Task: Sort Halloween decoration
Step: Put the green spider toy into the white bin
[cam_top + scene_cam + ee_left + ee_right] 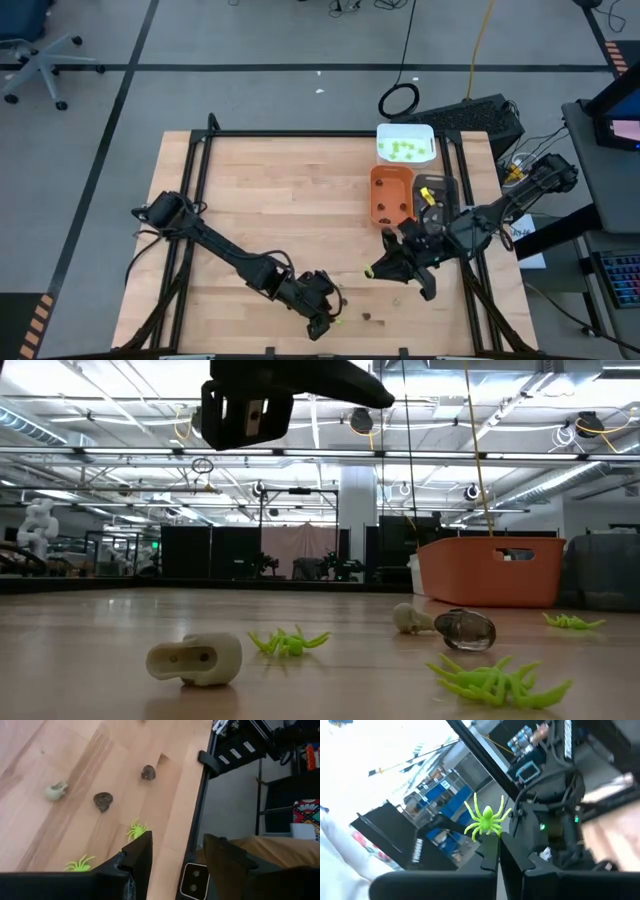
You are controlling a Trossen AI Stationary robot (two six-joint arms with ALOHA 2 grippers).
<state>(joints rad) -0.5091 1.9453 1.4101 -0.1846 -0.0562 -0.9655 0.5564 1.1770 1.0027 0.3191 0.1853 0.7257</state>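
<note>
My right gripper (377, 270) hangs above the table's near right part, shut on a lime-green spider (484, 821), also seen from above as the spider (369, 272). My left gripper (177, 852) stands open by the near edge, with nothing between its fingers. Loose decoration pieces lie flat on the wood beyond it: two green spiders (136, 829) (80, 864), two dark brown pieces (103, 800) (148, 772) and a pale piece (56, 791). The low view shows a pale piece (195, 658), spiders (288, 642) (495, 680) and a dark piece (466, 630). My right gripper pinches the spider's edge between its two fingers, only at their free ends. The fingers point about level, toward the table's left. The spider stands out past the fingertips with its legs spread, lifted clear of the table.
At the far right stand a white tray (428, 133) holding green pieces, an orange tray (376, 195) and a dark grey tray (447, 186). The table's black frame rail (200, 795) runs along the near edge beside my left gripper. Bare wood fills the table's left and middle.
</note>
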